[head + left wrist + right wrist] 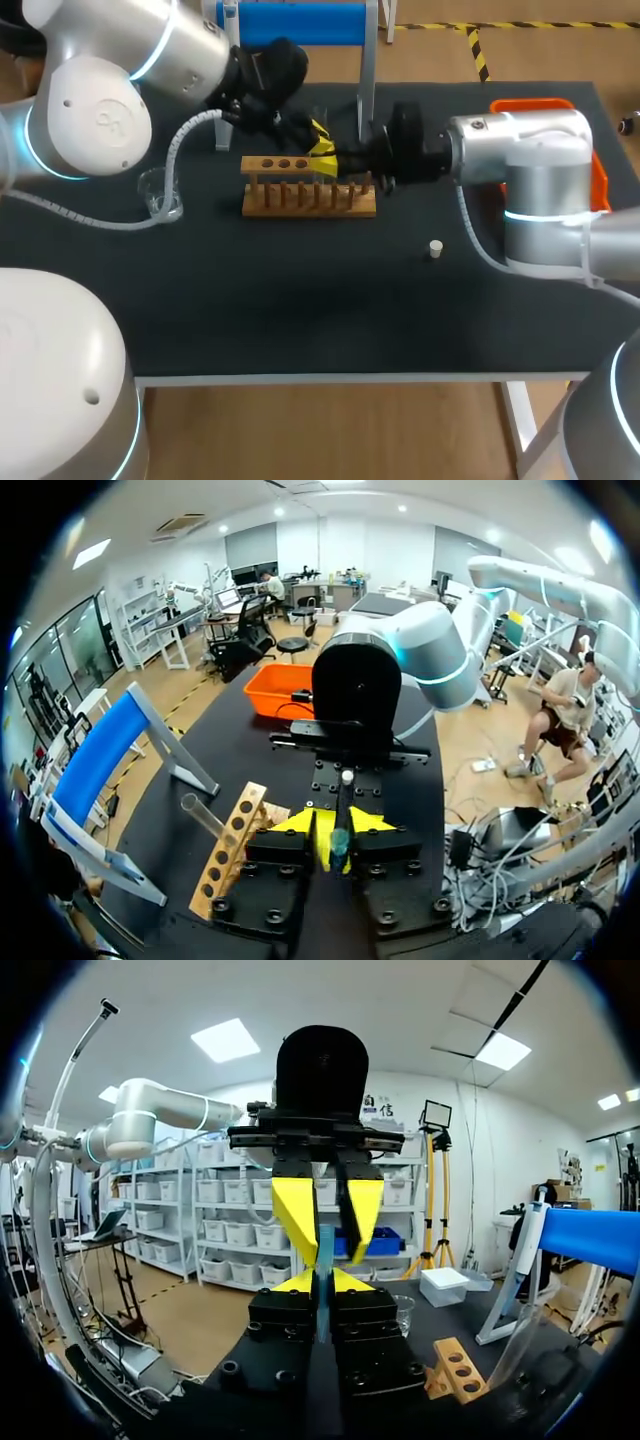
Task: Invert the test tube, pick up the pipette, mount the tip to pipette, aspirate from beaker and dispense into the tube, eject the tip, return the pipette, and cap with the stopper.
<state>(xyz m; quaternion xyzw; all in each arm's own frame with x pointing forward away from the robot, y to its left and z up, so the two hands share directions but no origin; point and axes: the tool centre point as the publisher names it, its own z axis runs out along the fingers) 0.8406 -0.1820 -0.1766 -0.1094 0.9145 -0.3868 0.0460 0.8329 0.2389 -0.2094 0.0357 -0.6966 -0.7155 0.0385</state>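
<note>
Pinching thin bluish item, right jaws closed, left jaws opening

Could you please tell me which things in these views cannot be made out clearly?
Thin bluish item between left gripper and right gripper: too slim to identify in either wrist view, covered by them in the head view.
Beaker: too small in the head view to show any liquid.
Orange bin: inside hidden by the right arm in the head view.
</note>
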